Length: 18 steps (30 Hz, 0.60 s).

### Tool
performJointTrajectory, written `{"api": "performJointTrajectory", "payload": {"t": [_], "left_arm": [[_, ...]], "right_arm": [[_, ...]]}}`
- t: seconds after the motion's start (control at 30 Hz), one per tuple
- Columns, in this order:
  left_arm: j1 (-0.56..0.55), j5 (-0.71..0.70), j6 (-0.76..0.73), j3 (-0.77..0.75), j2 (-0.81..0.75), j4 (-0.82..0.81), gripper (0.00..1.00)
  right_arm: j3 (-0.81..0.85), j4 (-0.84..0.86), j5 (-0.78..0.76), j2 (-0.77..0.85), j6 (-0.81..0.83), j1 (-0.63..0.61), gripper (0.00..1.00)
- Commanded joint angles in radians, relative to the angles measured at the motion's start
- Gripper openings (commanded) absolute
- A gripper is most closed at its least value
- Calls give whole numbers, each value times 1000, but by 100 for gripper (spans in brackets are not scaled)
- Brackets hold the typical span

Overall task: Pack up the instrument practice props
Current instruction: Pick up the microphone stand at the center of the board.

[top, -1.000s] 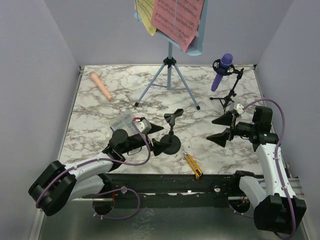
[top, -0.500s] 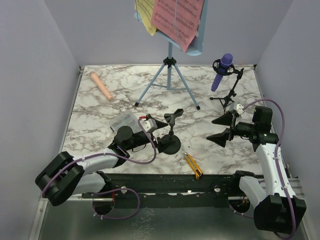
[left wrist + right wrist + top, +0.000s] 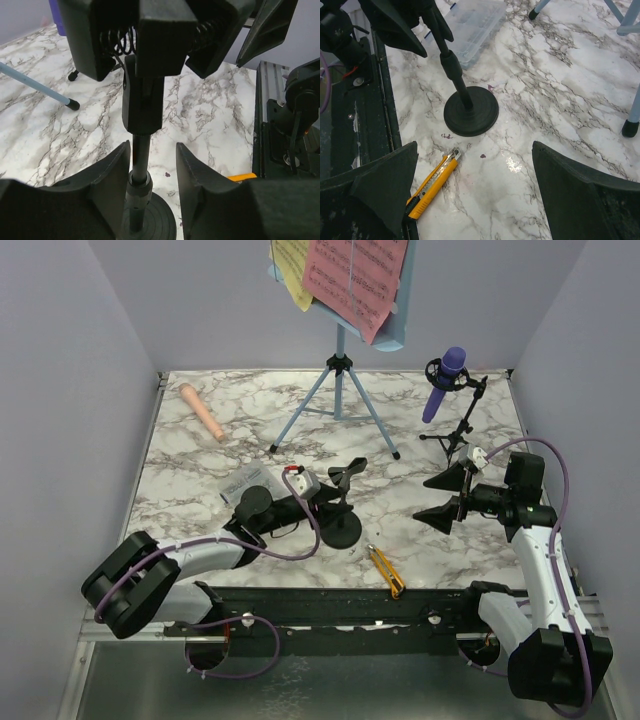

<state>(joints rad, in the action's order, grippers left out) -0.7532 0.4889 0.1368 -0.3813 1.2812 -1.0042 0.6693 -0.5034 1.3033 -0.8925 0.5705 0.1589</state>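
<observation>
A black mic mount (image 3: 343, 527) with a round base stands near the table's front middle, its spring clip empty. My left gripper (image 3: 326, 502) straddles the mount's stem (image 3: 141, 156). Its jaws are part closed: the left finger touches the stem and a gap shows on the right. My right gripper (image 3: 428, 500) hovers open at the right, holding nothing. A purple microphone (image 3: 444, 380) sits in a second black mount (image 3: 455, 435) at the back right. A beige microphone (image 3: 203, 412) lies at the back left. The light-blue music rack (image 3: 338, 390) carries pink (image 3: 355, 275) and yellow (image 3: 292, 270) pages.
A clear plastic box (image 3: 243, 483) lies just behind my left gripper. A yellow-and-black utility knife (image 3: 386, 572) lies near the front edge, right of the round base (image 3: 471, 111). Grey walls close in three sides.
My left gripper has moved right up to the mic mount, and its jaws have narrowed from wide open around the stem. The right arm has not moved.
</observation>
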Motion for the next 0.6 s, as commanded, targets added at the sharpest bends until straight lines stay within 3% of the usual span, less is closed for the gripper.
{"api": "performJointTrajectory", "payload": {"t": [0.0,0.07,0.2,0.57], "left_arm": [[-5,8,7,-27,20,-37,36],[-5,7,6,-29,26,-37,27],[-5,1,12,-34,32,-39,0],[-5,-40,95,-43,-23,-40,0]], "right_arm": [[-10,-5,-4,-8,18,3,100],[-11,-5,-4,-8,17,3,100],[-11,-5,-3,-8,18,4,100],[-11,-5,-3,-5,18,3,100]]}}
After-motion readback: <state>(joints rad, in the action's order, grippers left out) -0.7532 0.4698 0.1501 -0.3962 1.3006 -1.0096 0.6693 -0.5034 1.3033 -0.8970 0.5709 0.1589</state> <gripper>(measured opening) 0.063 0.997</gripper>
